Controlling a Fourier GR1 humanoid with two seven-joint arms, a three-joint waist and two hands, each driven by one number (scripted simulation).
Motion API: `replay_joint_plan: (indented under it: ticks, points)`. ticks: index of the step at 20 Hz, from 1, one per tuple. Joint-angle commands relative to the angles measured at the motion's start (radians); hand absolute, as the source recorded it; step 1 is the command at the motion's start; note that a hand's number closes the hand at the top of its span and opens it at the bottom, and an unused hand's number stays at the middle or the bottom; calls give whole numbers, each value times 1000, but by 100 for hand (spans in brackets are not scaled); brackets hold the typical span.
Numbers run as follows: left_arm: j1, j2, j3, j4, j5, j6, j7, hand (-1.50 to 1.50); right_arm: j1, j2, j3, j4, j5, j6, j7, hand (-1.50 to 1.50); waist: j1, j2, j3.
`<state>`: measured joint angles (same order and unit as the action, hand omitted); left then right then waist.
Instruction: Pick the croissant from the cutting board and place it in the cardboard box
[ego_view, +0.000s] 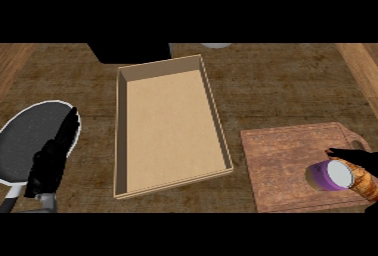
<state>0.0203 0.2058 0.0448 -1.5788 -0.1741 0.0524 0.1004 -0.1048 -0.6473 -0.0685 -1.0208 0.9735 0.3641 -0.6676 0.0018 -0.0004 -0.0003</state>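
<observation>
The croissant (363, 184), golden brown with ridges, lies at the right edge of the wooden cutting board (284, 165), partly cut off by the view's edge. My right hand (356, 157) shows as a black shape just above and against the croissant's upper end; most of it is out of view. The open cardboard box (170, 130) stands left of the board with nothing inside. At the lower left, my left hand (50, 161) rests open, fingers pointing up, over a dark frying pan.
A purple round container with a white top (332, 175) sits on the board, touching the croissant's left side. A dark frying pan with a white rim (29, 135) lies at the left. A black object (129, 52) stands behind the box.
</observation>
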Motion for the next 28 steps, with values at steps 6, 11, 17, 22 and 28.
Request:
replay_joint_plan:
  ticks: [6, 11, 17, 22, 28]
  points:
    - [2, -21, 14, 35, -10, -5, -26, 0, 10, 71, -49, 23, 30, -242, -30, 150, -5, 0, 0]
    - [-15, -17, 18, -6, -24, -6, 24, 0, -107, 16, -100, 41, -9, -175, -71, 150, 1, 0, 0]
    - [28, -4, 37, -3, -12, -19, 8, 0, 45, 235, -126, -147, 38, -291, 350, 150, -39, -15, -5]
    - [35, -4, 52, -1, -18, 1, 6, 0, 123, 403, -135, -247, 131, -410, 660, 150, -76, -26, -11]
    - [44, -14, 40, -12, -18, -3, 11, 0, 199, 604, -16, -575, 272, -432, 938, 150, -63, -24, -9]
